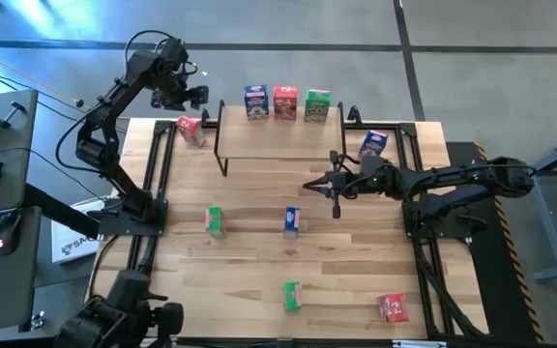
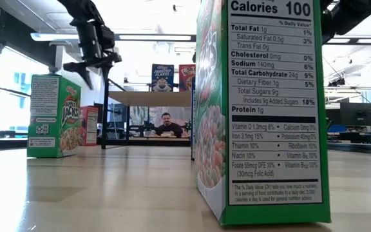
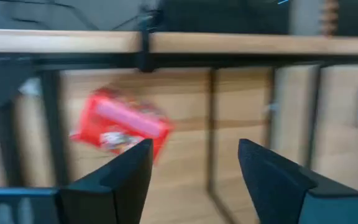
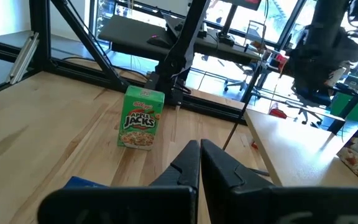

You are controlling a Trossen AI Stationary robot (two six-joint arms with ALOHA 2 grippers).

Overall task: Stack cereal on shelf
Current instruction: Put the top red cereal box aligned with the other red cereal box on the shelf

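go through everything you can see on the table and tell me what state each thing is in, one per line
Shelf: three boxes upright along its back edge, blue, red, green.
Red box by shelf's left leg: upright, turned at an angle.
Blue box right of shelf: on tabletop.
Four tabletop boxes, green, blue, green, red: unstacked.
Left claw: open, empty, above the red box.
Right claw: shut, empty, by shelf's right end.
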